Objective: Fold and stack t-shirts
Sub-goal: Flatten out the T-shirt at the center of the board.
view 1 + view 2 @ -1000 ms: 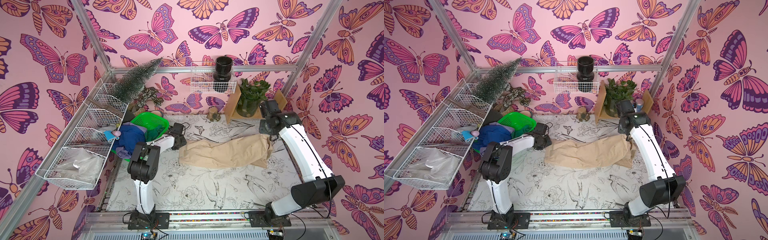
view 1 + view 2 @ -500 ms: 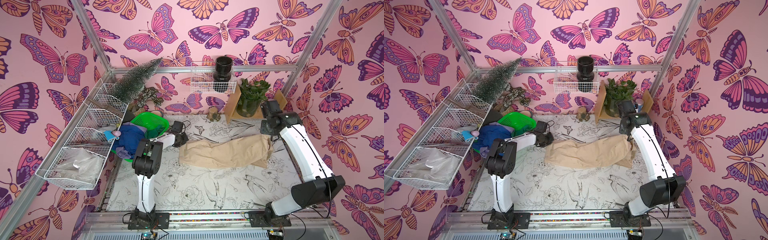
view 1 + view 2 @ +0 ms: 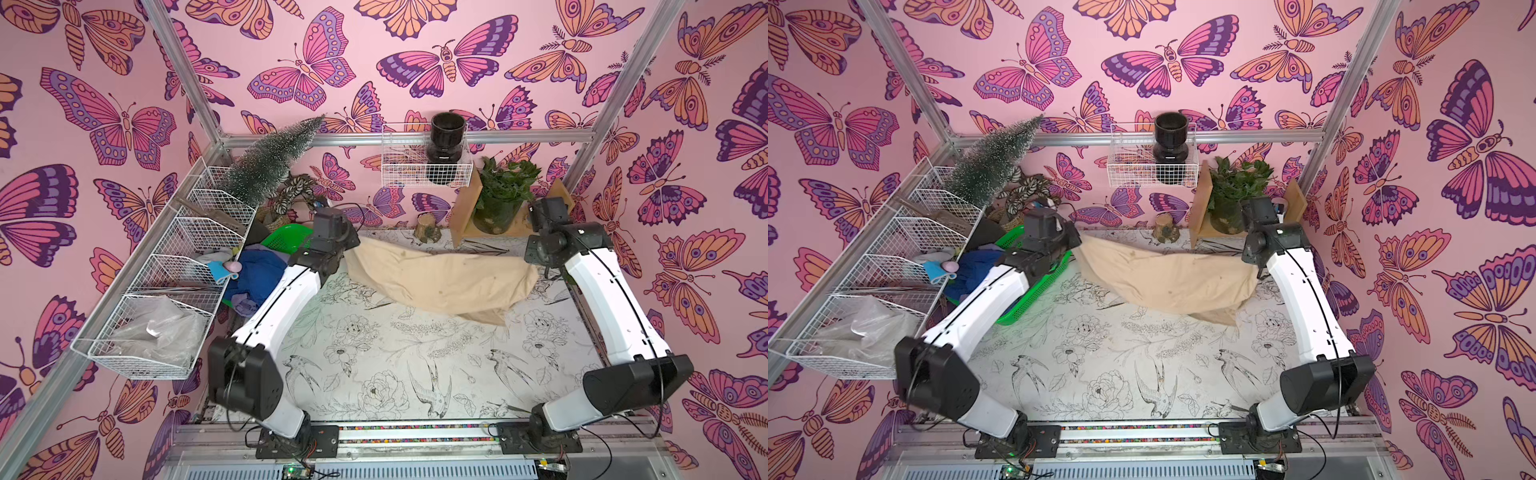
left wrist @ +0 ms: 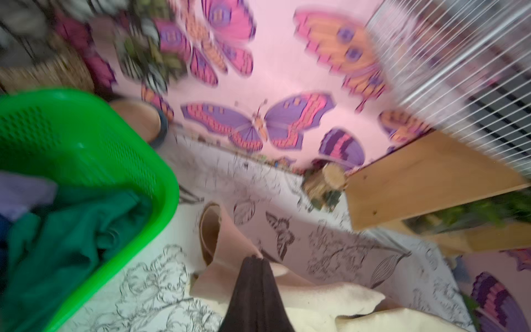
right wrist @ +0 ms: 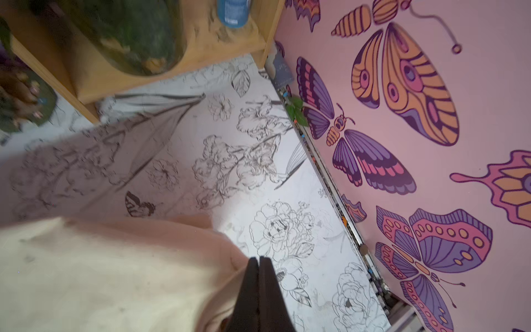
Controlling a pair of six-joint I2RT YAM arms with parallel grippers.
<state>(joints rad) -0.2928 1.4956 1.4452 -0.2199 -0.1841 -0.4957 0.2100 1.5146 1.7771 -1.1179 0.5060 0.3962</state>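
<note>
Beige speckled cloth: one t-shirt (image 3: 436, 282) hangs across the upper middle of both top views. It is strung between the two arms and sags at mid-span. Its lower flap, toward centre-right of the frame, seems to rest on the printed table (image 3: 374, 374), though contact cannot be confirmed.

Left gripper (image 4: 254, 260): fingers pressed together on a bunched corner of the shirt, as the blurred left wrist view shows. In the top views this end sits upper centre-left, just beside the green basket (image 3: 1021, 307).

Right gripper (image 5: 258, 260): fingers together, pinching the opposite edge of the shirt. It sits at the upper right of the top views, near the wooden shelf (image 3: 465, 216).

Other stock: blue tee (image 3: 259, 274), dark green tee (image 4: 71, 230) and a lavender piece (image 4: 23, 192) lie heaped in the basket at frame left. Nothing is folded and no stack exists yet.

Risks, by judgement:
1. Both pinches hold thin, gathered edges. A sharp pull apart could strip the cloth from one grip and drop that end in a heap.
2. The trailing flap may tuck under as the shirt is laid down, leaving a crease that spoils the fold.
3. The left end is close to the basket rim, so a swing could snag the rim or drag the heaped tees.
4. The right arm works near the shelf and the potted plant (image 3: 500, 199), so backward travel risks a knock.
</note>
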